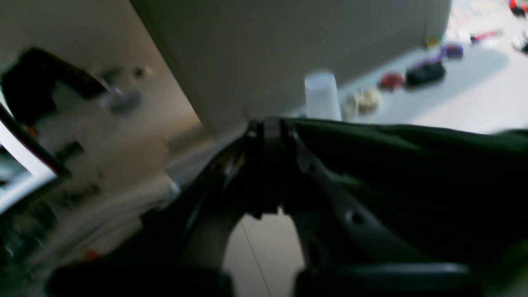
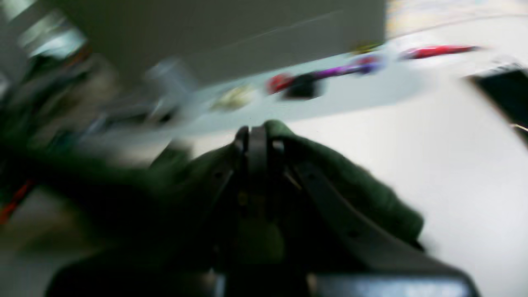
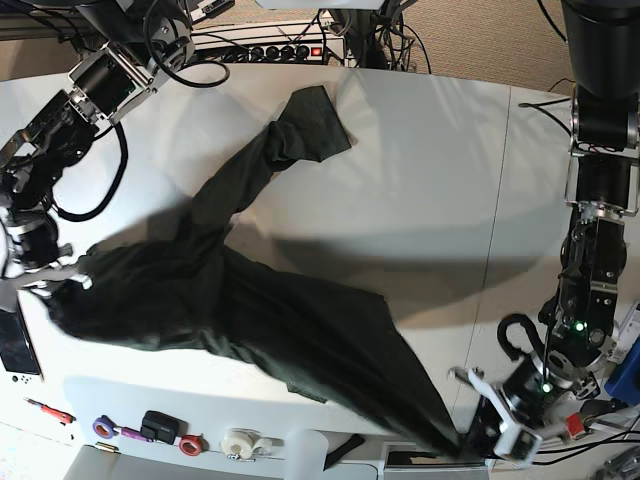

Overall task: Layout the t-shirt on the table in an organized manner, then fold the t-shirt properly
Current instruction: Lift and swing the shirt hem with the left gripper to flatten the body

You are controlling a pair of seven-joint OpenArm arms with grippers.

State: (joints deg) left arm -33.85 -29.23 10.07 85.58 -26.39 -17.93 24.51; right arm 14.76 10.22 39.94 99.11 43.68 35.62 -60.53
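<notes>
Green knit, the shirt (image 3: 250,310) hangs stretched above the table (image 3: 430,160) between both grippers, one end trailing toward the far edge. The left gripper (image 3: 478,428) and right gripper (image 3: 62,280) are each clamped on a corner, likely to spread it flat.

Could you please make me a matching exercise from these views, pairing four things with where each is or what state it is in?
Things:
1. left gripper
2. right gripper
3. t-shirt
4. rolls of tape

Places or states:
A. stretched between both arms over the table
B. shut on the shirt at the base view's lower right
C. in a row on the near edge of the table
D. shut on the shirt at the base view's left edge

Pairs: 1-B, 2-D, 3-A, 4-C
</notes>
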